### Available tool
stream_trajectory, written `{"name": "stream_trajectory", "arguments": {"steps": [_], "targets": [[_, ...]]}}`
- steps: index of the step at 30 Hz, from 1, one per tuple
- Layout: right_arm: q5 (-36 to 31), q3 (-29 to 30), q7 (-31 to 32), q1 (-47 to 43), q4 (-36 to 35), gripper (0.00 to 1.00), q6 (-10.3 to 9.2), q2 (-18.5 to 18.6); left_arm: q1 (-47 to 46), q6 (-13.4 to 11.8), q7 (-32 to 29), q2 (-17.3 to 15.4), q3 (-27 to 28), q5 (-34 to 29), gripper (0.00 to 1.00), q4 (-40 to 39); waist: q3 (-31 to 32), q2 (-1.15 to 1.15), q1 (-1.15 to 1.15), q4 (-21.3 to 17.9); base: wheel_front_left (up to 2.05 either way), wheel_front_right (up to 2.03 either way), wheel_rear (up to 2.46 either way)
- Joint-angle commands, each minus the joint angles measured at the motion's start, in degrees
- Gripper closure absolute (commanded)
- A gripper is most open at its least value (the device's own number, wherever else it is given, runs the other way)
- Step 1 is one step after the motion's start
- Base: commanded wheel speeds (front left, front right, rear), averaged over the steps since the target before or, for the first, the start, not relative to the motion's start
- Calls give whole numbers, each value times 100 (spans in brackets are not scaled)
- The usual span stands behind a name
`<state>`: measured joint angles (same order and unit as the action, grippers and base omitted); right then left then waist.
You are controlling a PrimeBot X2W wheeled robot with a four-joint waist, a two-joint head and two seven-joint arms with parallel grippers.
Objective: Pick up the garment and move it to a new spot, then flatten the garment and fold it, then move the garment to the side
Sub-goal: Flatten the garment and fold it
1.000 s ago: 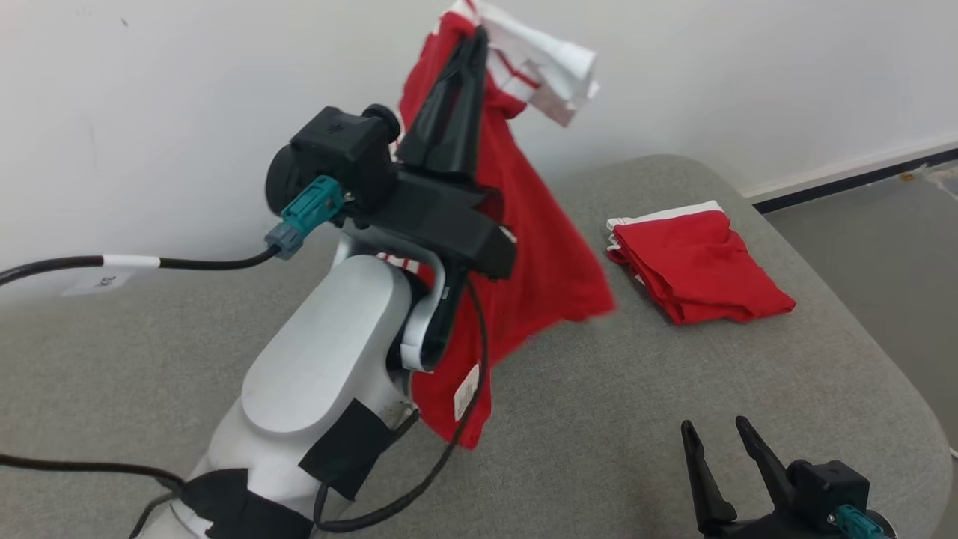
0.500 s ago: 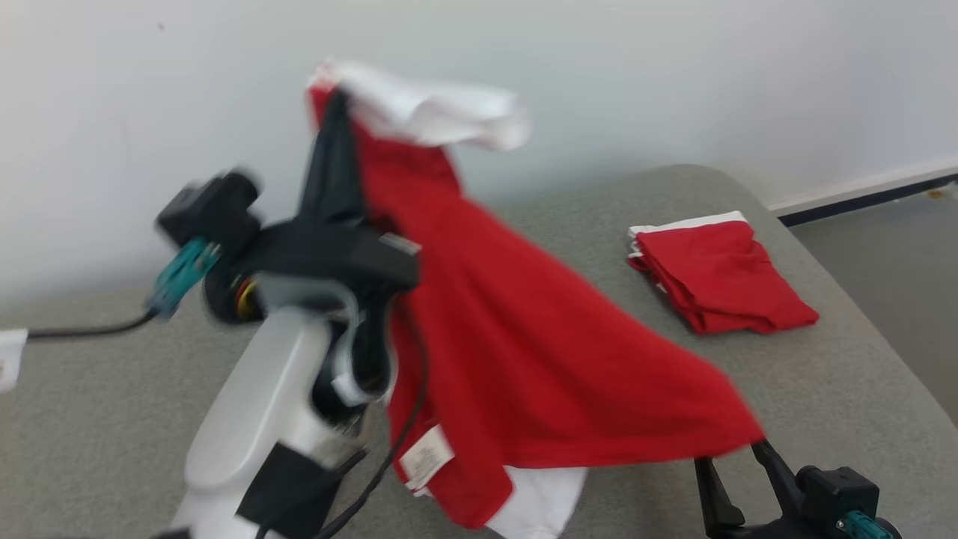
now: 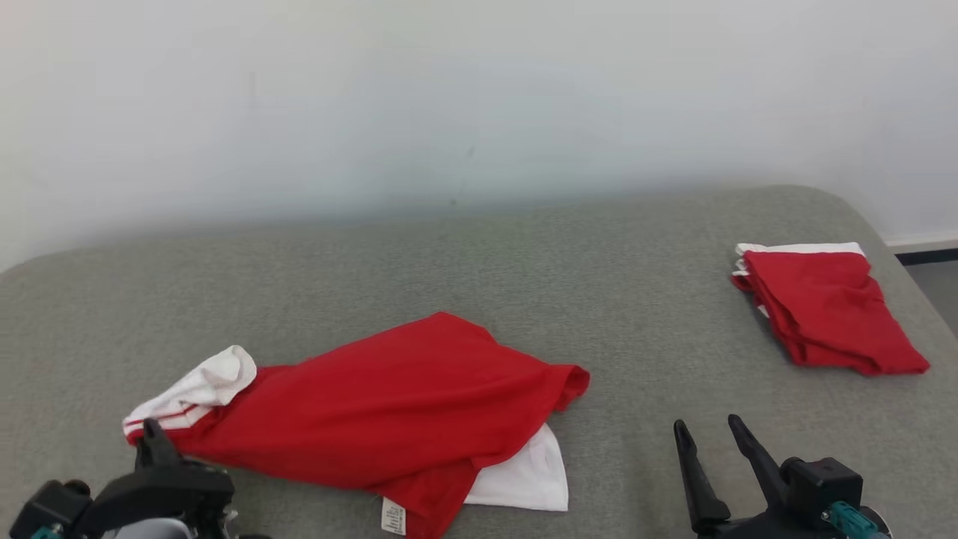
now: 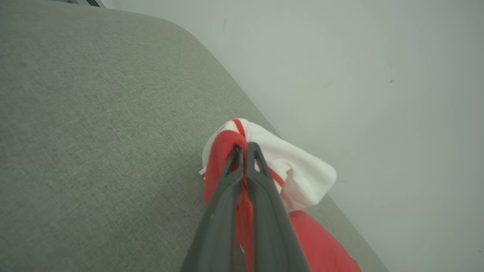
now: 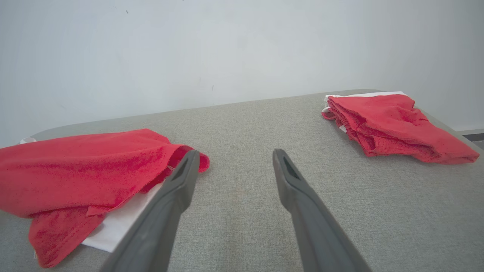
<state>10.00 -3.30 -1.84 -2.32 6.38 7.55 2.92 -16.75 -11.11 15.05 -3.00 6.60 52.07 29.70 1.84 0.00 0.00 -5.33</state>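
Note:
The garment (image 3: 374,404), a red piece with white parts, lies crumpled on the grey padded surface (image 3: 464,254) at the front left. Its white end (image 3: 213,378) points left and a white panel sticks out under its near edge. My left gripper (image 3: 150,428) is at the lower left, shut on the garment's left end. The left wrist view shows the shut fingers (image 4: 245,146) pinching red cloth beside the white fold (image 4: 298,166). My right gripper (image 3: 707,425) stands open at the lower right, just right of the garment (image 5: 83,166), with nothing between its fingertips (image 5: 235,153).
A second red and white garment (image 3: 823,307) lies folded at the back right of the surface, also in the right wrist view (image 5: 393,121). A pale wall (image 3: 479,97) runs behind. The surface's rounded right edge drops to the floor (image 3: 939,281).
My left arm has come down from high in the air, and the garment that hung from it now lies on the surface. The head camera has shifted. The right gripper stays open.

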Motion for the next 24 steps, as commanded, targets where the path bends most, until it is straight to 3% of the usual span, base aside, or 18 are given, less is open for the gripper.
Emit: {"name": "stream_trajectory", "arguments": {"steps": [1,7,9,12,13,18,24], "targets": [[-7,-53,41,25,-27,0,-14,-6,157,153,14,12,43,-36,0,31,2,0,0,271,0,0,0],[22,-225,218,17,1,0,-14,-4,556,845,14,9,79,-499,0,-405,35,0,0,518,0,0,0],[38,-265,253,27,11,0,-14,-5,652,920,14,8,85,-613,0,-576,41,0,0,547,0,0,0],[78,-335,478,107,104,0,-14,-4,1004,1078,13,11,69,-1102,0,-1292,57,0,0,633,0,0,0],[144,-381,722,190,201,0,-14,-5,1236,1129,13,9,59,-1478,0,-1854,57,0,0,682,0,0,0],[334,-306,1421,607,606,0,-14,-5,1862,1021,14,13,-265,-2370,0,-3143,14,0,0,858,0,0,0],[732,-185,1970,1221,1416,0,-14,-5,2315,973,14,12,-969,-3086,0,-3530,-75,0,0,1179,0,0,0]]}}
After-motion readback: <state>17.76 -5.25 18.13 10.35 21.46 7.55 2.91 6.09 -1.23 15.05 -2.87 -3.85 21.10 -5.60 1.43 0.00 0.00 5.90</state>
